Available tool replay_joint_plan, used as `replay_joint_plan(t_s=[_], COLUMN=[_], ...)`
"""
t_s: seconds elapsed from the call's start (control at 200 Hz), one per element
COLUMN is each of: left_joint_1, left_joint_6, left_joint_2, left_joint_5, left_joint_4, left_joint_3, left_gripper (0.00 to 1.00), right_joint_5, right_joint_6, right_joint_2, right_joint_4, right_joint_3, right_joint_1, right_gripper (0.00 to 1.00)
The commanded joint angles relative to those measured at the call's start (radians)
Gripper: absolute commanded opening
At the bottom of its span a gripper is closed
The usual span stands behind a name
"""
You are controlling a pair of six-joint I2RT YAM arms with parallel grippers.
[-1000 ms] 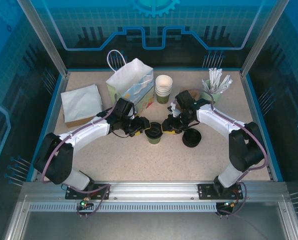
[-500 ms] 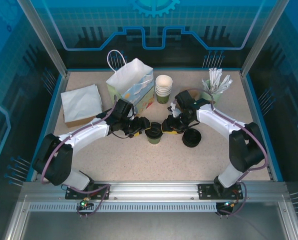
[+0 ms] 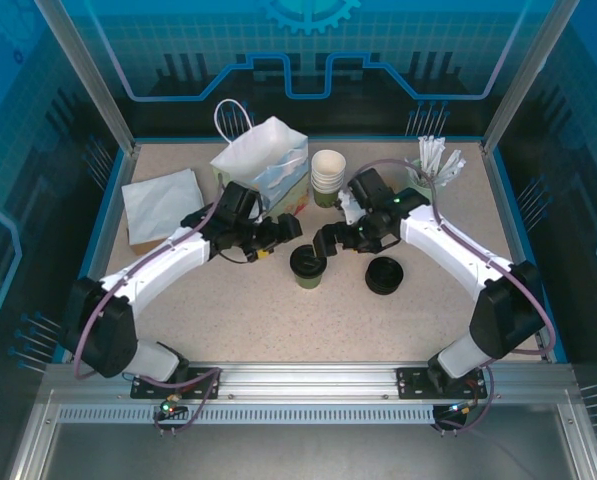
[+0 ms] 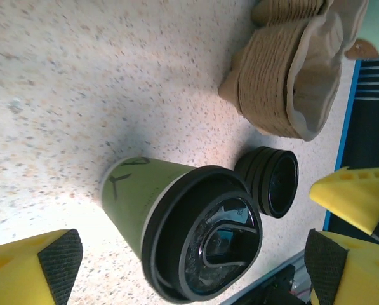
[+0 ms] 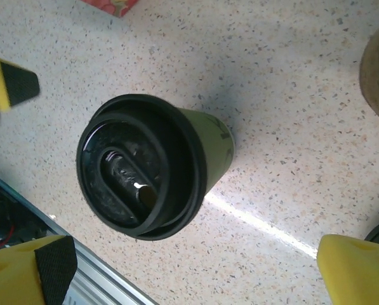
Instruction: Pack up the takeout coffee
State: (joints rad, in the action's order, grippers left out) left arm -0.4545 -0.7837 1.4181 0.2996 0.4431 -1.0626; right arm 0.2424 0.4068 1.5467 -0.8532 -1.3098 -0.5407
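The left gripper (image 3: 281, 232) is spread wide and holds nothing. The right gripper (image 3: 328, 240) is the same. The cup (image 3: 307, 266) stands just below both, touching neither.

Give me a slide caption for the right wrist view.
Open right end effector facing a lidded green coffee cup standing on the speckled table.

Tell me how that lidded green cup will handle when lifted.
The cup narrows toward its base, so a push near the top would likely tip it. Its wall looks like paper, so a hard squeeze may dent it. The black lid appears pressed on and may stay put; whether the cup is full cannot be told.
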Motion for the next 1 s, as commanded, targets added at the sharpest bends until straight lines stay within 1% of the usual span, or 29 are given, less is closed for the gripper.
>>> replay_joint_plan(t_s=[0.0, 0.25, 0.41, 0.49, 0.61, 0.996], left_joint_1=[0.02, 0.025, 0.03, 0.034, 0.035, 0.039], left_joint_6=[0.033, 0.021, 0.026, 0.025, 0.02, 0.022], left_joint_2=[-0.136, -0.367, -0.449, -0.47, -0.485, -0.476], left_joint_5=[-0.098, -0.202, -0.253, -0.263, -0.264, -0.258], left_joint_4=[0.064, 0.097, 0.154, 0.165, 0.167, 0.171], left_joint_3=[0.029, 0.155, 0.193, 0.206, 0.218, 0.212], left_gripper=[0.99, 0.99, 0.99, 0.99, 0.99, 0.99], right_joint_5=[-0.107, -0.234, -0.319, -0.343, -0.346, -0.323], right_joint_6=[-0.035, -0.075, -0.11, -0.129, -0.141, -0.162], right_joint_2=[0.016, 0.135, 0.222, 0.266, 0.311, 0.37], right_joint_4=[-0.094, -0.181, -0.243, -0.272, -0.291, -0.3], right_joint_3=[-0.063, -0.202, -0.303, -0.348, -0.386, -0.408], right_joint_1=[-0.062, -0.181, -0.244, -0.269, -0.287, -0.293], right_gripper=[1.0, 1.0, 1.0, 1.0, 1.0, 1.0])
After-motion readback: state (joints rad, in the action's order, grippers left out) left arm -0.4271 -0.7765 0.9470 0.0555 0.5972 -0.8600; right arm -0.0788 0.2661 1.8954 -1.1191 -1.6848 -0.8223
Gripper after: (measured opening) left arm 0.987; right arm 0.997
